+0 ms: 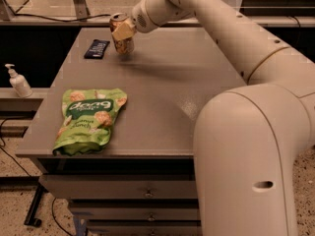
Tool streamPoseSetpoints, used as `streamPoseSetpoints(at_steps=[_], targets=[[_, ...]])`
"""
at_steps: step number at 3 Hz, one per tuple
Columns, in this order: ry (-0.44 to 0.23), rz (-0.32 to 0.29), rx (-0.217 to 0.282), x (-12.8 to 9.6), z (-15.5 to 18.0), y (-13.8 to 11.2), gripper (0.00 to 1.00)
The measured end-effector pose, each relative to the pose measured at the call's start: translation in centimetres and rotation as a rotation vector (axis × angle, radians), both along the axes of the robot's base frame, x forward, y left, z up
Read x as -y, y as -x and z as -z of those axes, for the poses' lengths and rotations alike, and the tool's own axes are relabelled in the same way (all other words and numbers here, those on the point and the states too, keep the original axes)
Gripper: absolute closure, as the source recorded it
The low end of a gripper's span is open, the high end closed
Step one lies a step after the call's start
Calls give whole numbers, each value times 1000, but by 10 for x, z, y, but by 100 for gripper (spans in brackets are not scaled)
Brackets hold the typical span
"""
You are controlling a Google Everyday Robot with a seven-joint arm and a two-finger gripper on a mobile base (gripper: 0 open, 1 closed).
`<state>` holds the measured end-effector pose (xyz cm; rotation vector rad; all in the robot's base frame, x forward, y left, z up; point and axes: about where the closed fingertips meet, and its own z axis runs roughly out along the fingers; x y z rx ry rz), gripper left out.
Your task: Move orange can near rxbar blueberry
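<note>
End effector (123, 31) grips one orange can (124, 46) near one rxbar blueberry (96, 48).

Count: one gripper (123, 31) above one table (187, 82), closed around one orange can (124, 45). One rxbar blueberry (96, 48) near the gripper. One green snack bag (88, 119) and one pump bottle (18, 81), both well apart from it.

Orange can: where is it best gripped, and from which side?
Around the mid-body of the orange can, from the side away from the rxbar blueberry, as the gripper holds it now over the table's far end: the can is upright, slim and round.
</note>
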<state>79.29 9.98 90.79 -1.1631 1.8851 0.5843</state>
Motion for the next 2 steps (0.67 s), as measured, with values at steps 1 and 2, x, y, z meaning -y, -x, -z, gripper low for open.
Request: streamPoseSetpoints(at_steps=[1, 2], targets=[[-3, -25, -13, -23, 6, -2, 100], [-2, -62, -29, -44, 13, -1, 100]])
